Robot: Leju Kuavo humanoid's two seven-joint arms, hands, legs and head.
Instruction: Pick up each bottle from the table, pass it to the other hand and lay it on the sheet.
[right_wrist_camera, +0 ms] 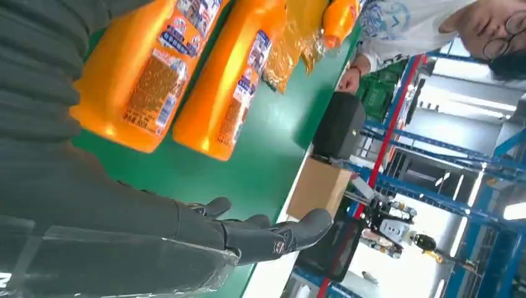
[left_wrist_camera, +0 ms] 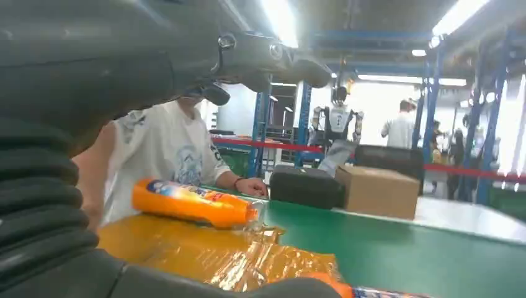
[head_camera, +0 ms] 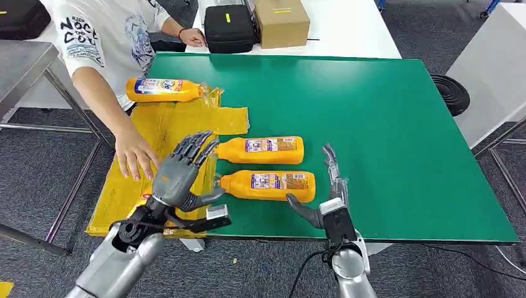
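Green table (head_camera: 384,112), bottles (head_camera: 268,185) lengthwise, caps leftward.

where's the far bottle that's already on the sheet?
Head view: the bottle lies on its side at the yellow sheet's far edge, near the person's arm, left of the green mat.

Person's white shirt (head_camera: 102,34): sleeve print in dark letters, roughly "NOCE COU", not fully legible. Four orange bottles (head_camera: 267,184) (head_camera: 263,149) (head_camera: 162,89): colour labels with fine print, too small to read. Box (head_camera: 281,22): yellow tape strip, no legible text.
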